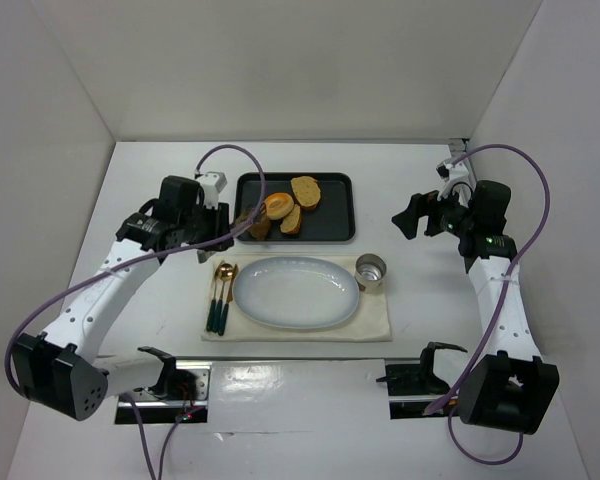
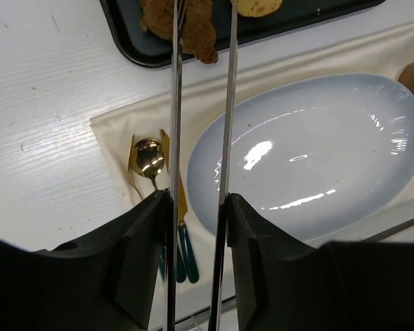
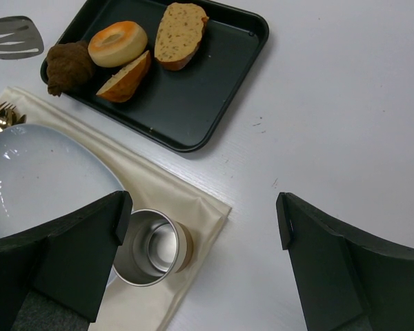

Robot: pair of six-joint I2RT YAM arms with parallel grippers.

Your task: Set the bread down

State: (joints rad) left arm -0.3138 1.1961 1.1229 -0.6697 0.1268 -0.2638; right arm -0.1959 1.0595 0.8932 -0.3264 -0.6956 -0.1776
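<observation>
Lying on the tray [image 1: 340, 225], bread [image 1: 291, 219] beside the left gripper [image 1: 242, 222] (narrowly parted, holding metal tongs).

From my left wrist camera I see the left gripper [image 2: 200, 41] with two thin metal blades running up from the black fingers [image 2: 141, 262], a narrow gap between them. Their tips reach a dark brown piece of food [image 2: 196, 31] at the near rim of the black tray [image 2: 131, 41]. Below lie a cream cloth [image 2: 114, 131], a pale blue oval plate [image 2: 317, 158] and gold cutlery [image 2: 152, 162], on the white tabletop [image 2: 48, 124].
</observation>
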